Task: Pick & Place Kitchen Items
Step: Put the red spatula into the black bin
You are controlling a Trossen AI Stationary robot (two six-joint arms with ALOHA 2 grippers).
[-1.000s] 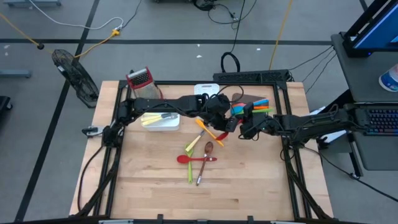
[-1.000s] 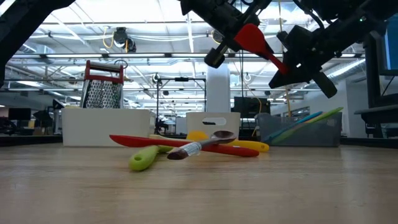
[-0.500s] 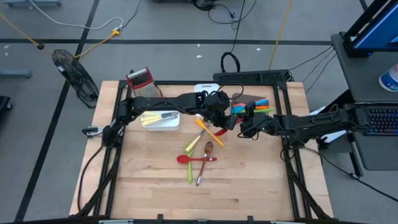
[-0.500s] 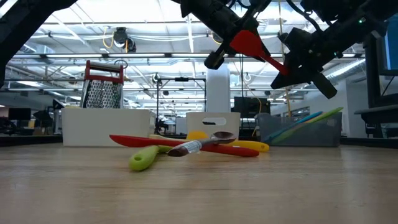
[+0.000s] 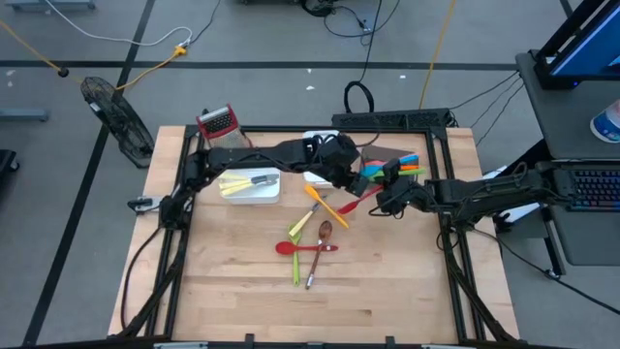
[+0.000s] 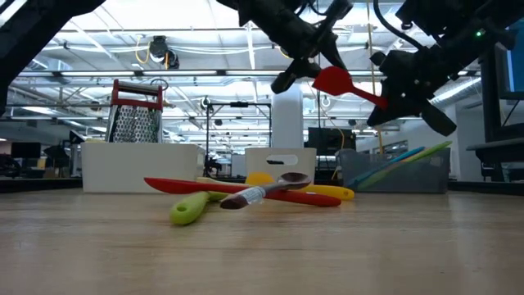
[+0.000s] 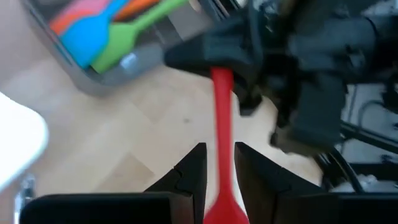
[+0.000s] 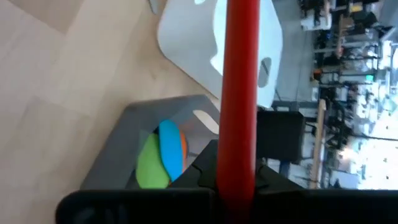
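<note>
The right gripper (image 6: 385,97) is clamped on the handle end of the red spatula (image 6: 342,83), its fingers pressed onto the shaft; the right wrist view shows the shaft running straight out from between them. The left gripper (image 7: 217,163) straddles the blade end with its fingers (image 7: 193,168) slightly parted — a thin gap shows on each side of the shaft, so it no longer pinches.

This reads as a hand-over in mid-air, above the table (image 5: 387,281) and between the two arms. To finish it well:

- Part the left fingers fully before drawing back, and withdraw along the shaft's line so the blade is not dragged sideways.
- Hold the right arm motionless until the left is free; the grip sits at the far end, so the blade may sag or swing.
- Then carry the spatula to the grey tray (image 5: 386,163), just beside the right gripper, which already holds blue, green and orange utensils (image 7: 106,31).

More utensils (image 5: 310,237) lie in a loose pile at mid-table, and the white tray (image 5: 254,190) holds a couple.
</note>
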